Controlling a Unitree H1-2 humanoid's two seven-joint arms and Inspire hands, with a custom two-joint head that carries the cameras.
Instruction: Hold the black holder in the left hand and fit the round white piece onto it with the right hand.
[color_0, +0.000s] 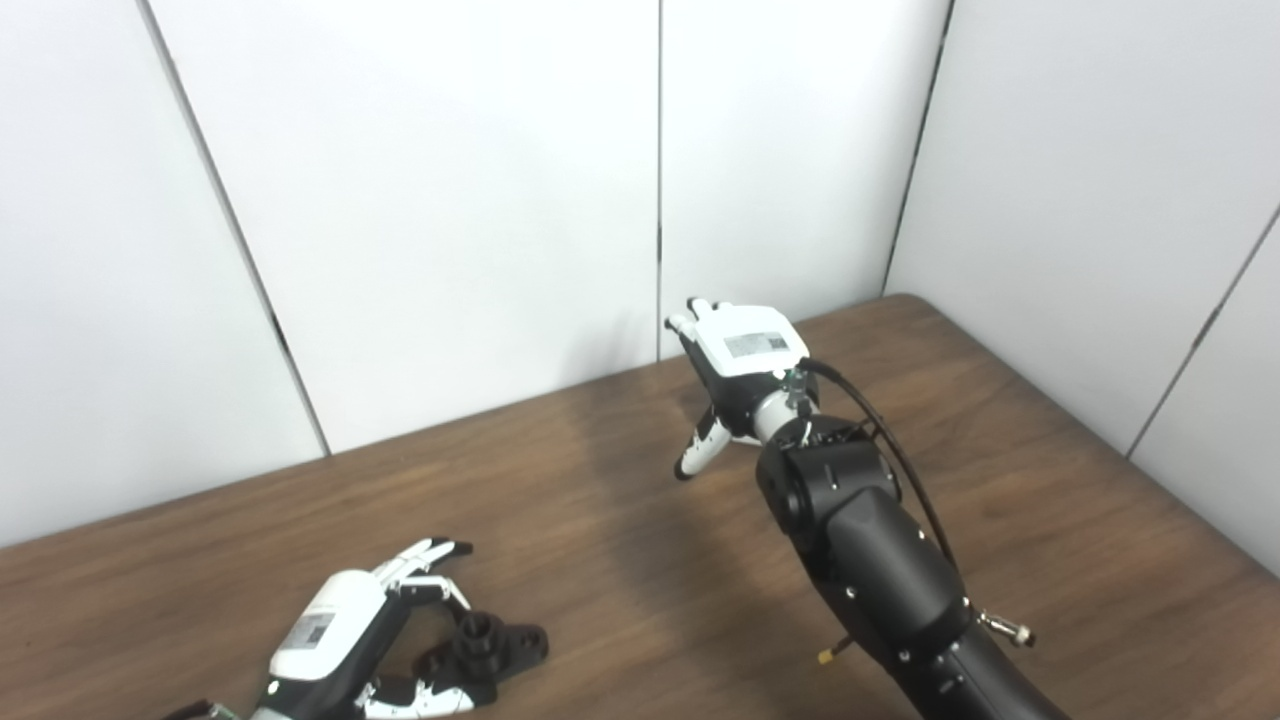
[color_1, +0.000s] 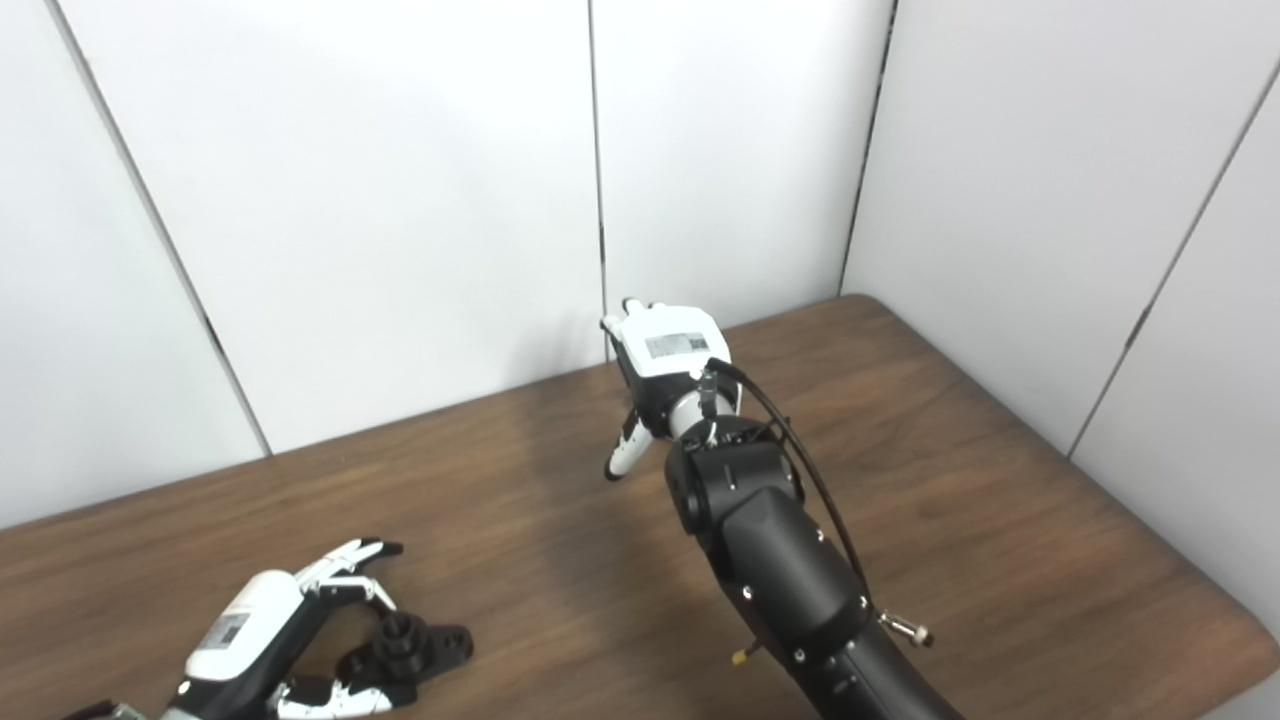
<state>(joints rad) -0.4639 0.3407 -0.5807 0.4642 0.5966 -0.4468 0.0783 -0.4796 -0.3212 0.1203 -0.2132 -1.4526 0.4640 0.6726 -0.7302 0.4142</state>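
Observation:
The black holder (color_0: 492, 645), a flat base with a short upright post, lies on the wooden table (color_0: 620, 560) at the front left. My left hand (color_0: 345, 635) rests at the holder's left side with its fingers (color_0: 425, 560) spread over it and the thumb below it, not closed on it. My right hand (color_0: 735, 365) is raised over the back middle of the table, back of the hand toward the camera, thumb hanging down and apart from the fingers. It is far from the holder. A little of the round white piece shows from behind my right hand and wrist.
White wall panels (color_0: 450, 200) stand right behind the table's back edge. The table's right edge (color_1: 1180, 540) runs diagonally toward the front. My right forearm (color_0: 880, 570) covers part of the table's front middle.

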